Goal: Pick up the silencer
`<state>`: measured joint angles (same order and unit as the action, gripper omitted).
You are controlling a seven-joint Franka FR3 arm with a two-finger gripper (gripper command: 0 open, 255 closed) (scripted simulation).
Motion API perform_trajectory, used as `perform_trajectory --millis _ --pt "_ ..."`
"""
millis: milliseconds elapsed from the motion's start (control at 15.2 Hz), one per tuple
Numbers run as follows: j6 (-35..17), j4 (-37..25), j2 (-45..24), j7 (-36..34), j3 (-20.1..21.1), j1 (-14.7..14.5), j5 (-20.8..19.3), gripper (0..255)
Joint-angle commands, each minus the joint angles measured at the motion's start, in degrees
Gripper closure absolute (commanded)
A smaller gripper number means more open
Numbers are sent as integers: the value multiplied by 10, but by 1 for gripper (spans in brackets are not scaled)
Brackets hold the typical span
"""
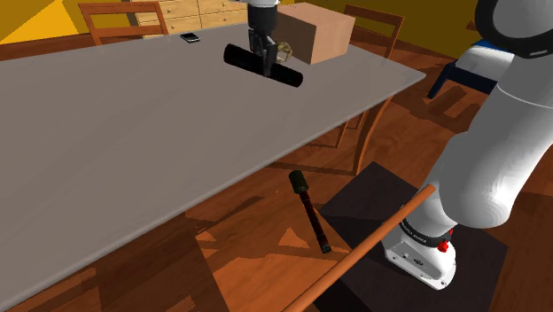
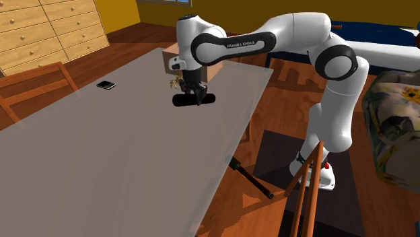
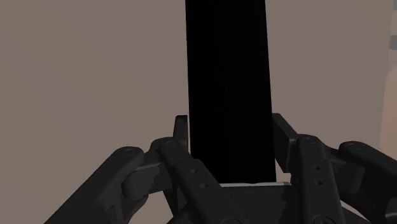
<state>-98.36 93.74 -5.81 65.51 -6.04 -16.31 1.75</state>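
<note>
The biggest risk is the load itself: the silencer [image 1: 262, 66], a smooth black cylinder lying on its side at the far part of the grey table [image 1: 133, 133], sits crosswise between the fingers of the gripper [image 1: 264, 57]. In the wrist view the fingers press against both of its flanks, so I judge it clamped (whether it has left the tabletop I cannot tell). A round, slick body between flat pads could twist or slide out on the lift, and any hold off its middle would let one end droop. The hold looks about central in the shoulder view. A lesser risk is the brown box [image 1: 315, 31] just behind the hand. A lift that drifts that way could bump it or knock the silencer's end against it. Going by size, the rest are the pale drawer unit [image 2: 47, 30] and the wooden chair [image 1: 124, 18], both beyond the table and out of the way. A dark stick-shaped object with a thicker end lies on the floor below the table edge, harmless. A small dark phone [image 1: 190, 37] is well apart. A tiny brass-coloured object [image 1: 284, 50] lies just beside the gripper, the likeliest thing to be nudged.
</note>
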Motion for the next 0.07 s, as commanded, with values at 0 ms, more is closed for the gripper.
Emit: perform_trajectory --millis 0 --pt "6 -8 -2 1 0 0 0 255"
